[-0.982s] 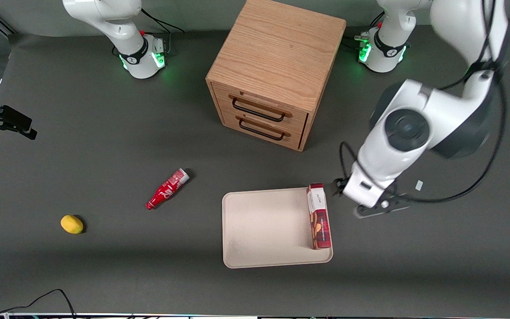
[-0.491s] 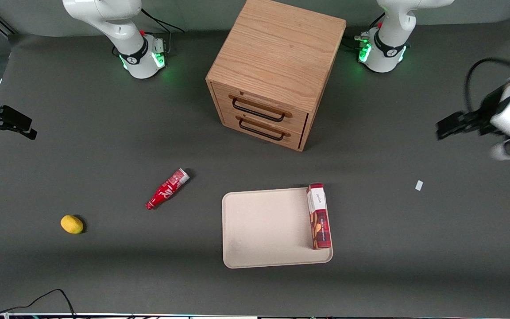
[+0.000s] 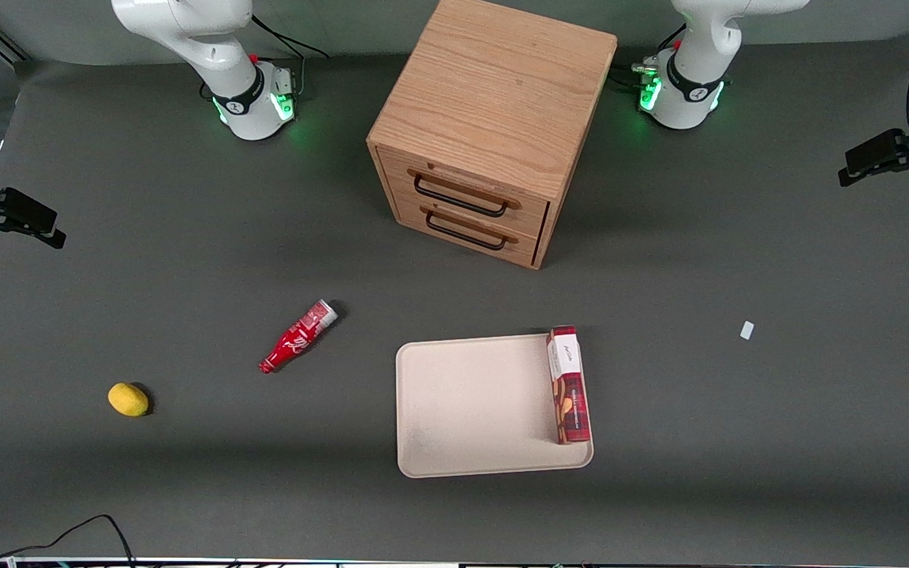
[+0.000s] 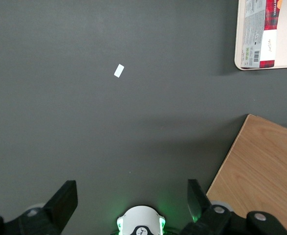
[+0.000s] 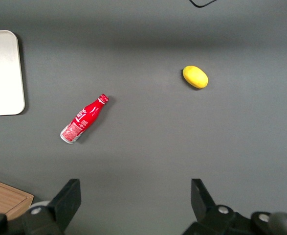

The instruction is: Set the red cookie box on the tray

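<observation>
The red cookie box (image 3: 568, 385) lies flat on the tray (image 3: 470, 406), along the tray's rim toward the working arm's end of the table. Its white end panel points toward the drawer cabinet. The left wrist view shows the box (image 4: 271, 29) resting just inside the tray's rim (image 4: 275, 64). My left gripper (image 3: 869, 158) hangs high at the working arm's end of the table, far from the tray and farther from the front camera than the tray. In the wrist view the gripper (image 4: 131, 190) is open, with bare dark table and a white robot base with green lights between its fingers.
A wooden two-drawer cabinet (image 3: 494, 126) stands mid-table, farther from the front camera than the tray. A red bottle (image 3: 297, 337) and a yellow lemon (image 3: 128, 399) lie toward the parked arm's end. A small white scrap (image 3: 746, 330) lies beside the tray toward the working arm's end.
My left gripper has pulled away from beside the tray, moving toward the working arm's end of the table. The red cookie box has stayed where it was on the tray.
</observation>
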